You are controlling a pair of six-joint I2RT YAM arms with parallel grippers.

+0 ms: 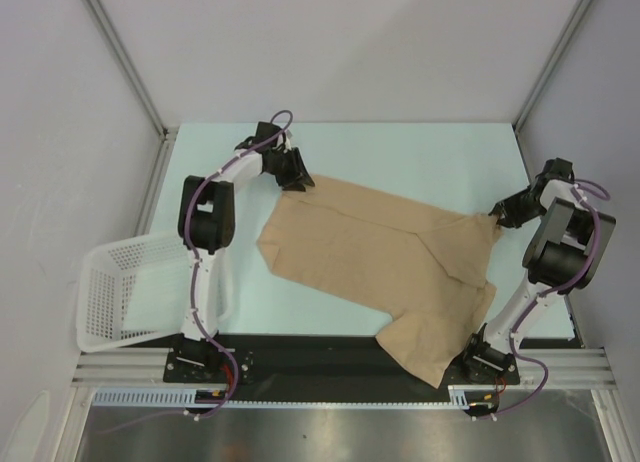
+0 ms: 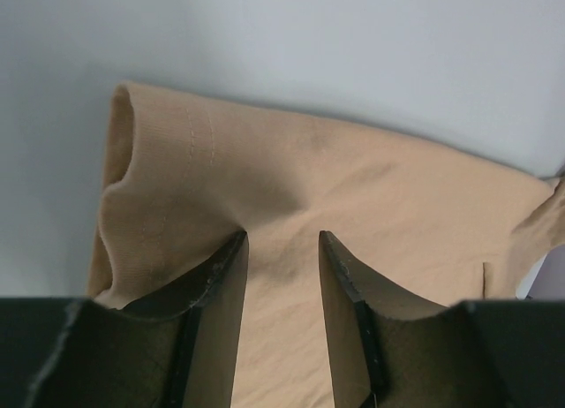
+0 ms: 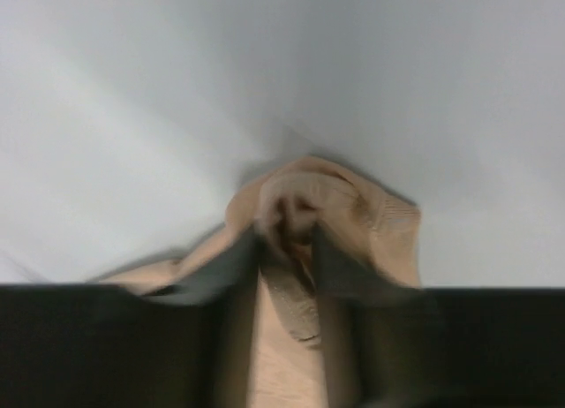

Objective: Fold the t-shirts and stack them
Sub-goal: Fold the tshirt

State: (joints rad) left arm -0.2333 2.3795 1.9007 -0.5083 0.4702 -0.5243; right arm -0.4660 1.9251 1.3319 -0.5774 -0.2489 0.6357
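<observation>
T-shirt point(image 1: 385, 257) corners sit loose under left gripper point(image 1: 299, 182) and pinched in right gripper point(image 1: 493, 216).

basket point(image 1: 115, 292) at left edge, table point(image 1: 420, 162) bare beyond t-shirt point(image 1: 370, 257)

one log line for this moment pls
stage: gripping for fold | tan t-shirt: spread on table | left pincer: at far-left edge, cloth between fingers, not gripped | right pincer: shut on bunched right edge

No readable text, label or number shows anywhere.
</observation>
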